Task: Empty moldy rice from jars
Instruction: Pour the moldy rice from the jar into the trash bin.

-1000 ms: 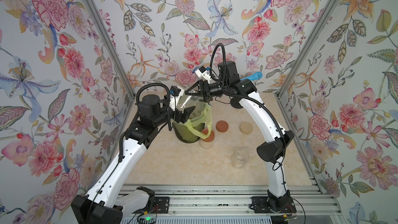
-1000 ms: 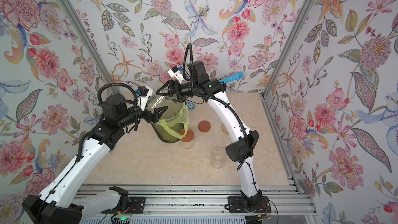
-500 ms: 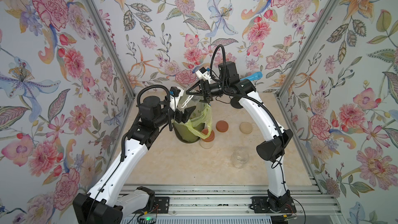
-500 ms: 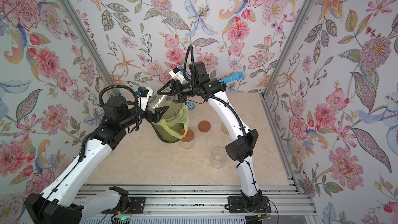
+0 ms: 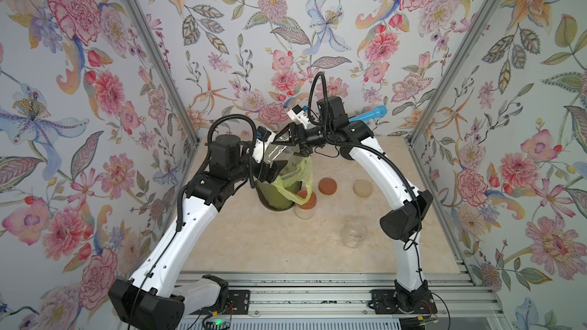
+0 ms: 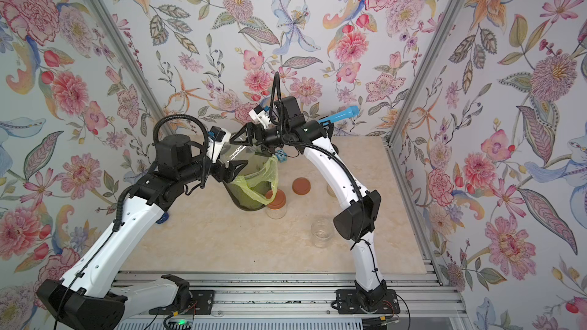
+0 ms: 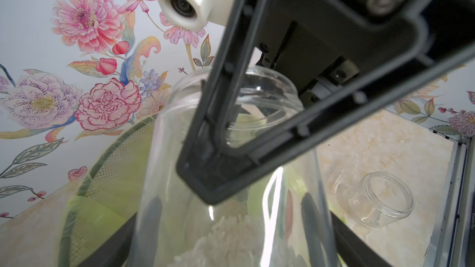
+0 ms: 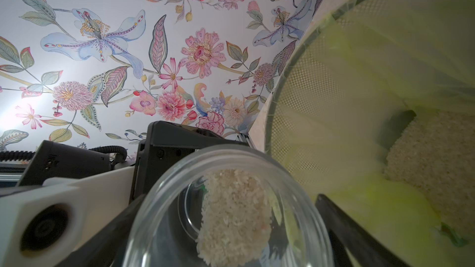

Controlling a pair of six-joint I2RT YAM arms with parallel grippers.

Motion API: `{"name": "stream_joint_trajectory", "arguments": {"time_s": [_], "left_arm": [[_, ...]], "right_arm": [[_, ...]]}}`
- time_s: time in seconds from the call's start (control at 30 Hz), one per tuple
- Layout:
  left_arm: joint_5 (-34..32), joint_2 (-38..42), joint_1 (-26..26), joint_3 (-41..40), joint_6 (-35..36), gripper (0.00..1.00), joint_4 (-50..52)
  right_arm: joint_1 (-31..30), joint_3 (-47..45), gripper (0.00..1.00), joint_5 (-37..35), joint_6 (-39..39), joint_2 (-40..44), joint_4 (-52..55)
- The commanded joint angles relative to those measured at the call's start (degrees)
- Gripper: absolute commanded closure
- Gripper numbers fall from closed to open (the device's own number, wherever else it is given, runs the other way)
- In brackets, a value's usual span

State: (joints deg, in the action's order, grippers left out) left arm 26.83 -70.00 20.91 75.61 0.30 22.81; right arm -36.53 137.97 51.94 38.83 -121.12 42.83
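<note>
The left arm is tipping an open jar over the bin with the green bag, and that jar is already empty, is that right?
Not empty. The right wrist view, looking into the jar, shows a clump of rice stuck inside it. The rest stands: the left gripper holds it, lidless and tilted, over the bin with the green bag.

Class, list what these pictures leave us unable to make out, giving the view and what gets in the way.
- Held jar: base cut off by the left wrist view's edge.
- Rice in it: right wrist view too soft to show mould.
- Lidded jar: contents too small to judge in both top views; bag overlaps it.
- Bin: inside hidden in both top views by the bag and held jar.
</note>
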Motion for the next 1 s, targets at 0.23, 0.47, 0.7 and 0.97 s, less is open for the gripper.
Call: {"name": "stream_joint_trajectory", "arguments": {"time_s": [0.23, 0.47, 0.7, 0.97], "left_arm": [[0.6, 0.8, 0.0, 3.6, 3.1, 1.00, -2.5], [-1.1, 2.9, 0.1, 0.7, 3.4, 0.67, -7.3], [-2.5, 6.3, 0.1, -5.3, 2.7, 0.08, -17.7], [-0.7, 8.3, 0.0, -13.6, -0.1, 0.00, -31.2]], "right_arm": [[-2.5, -0.4, 0.25, -3.8, -2.1, 1.3, 1.5], [-1.7, 2.7, 0.94, -2.2, -0.2, -0.1, 1.5], [-0.9, 7.0, 1.00, 2.1, 4.3, -2.2, 1.5], [1.6, 9.0, 1.00, 5.5, 8.8, -3.4, 1.4]]}}
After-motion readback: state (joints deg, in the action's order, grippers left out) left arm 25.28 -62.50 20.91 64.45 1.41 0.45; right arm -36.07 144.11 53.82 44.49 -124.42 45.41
